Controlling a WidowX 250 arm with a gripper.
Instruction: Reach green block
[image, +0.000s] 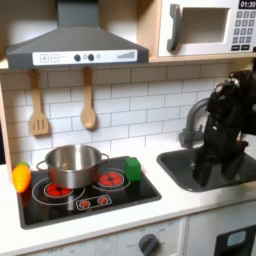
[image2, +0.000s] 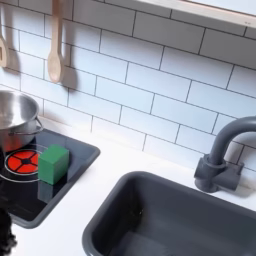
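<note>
The green block is a small bright cube standing on the black stovetop's right side, next to a red burner ring. In the second exterior view the green block stands upright at the hob's right edge, with nothing touching it. My black arm hangs over the sink at the first exterior view's right, with the gripper pointing down, well to the right of the block and apart from it. The gripper is dark and blurred, but its jaws stand wide open.
A steel pot sits on the left burner, close to the block's left. A yellow-orange toy lies at the stove's left edge. Between block and arm are the dark sink and the grey faucet. Wooden utensils hang on the tiled wall.
</note>
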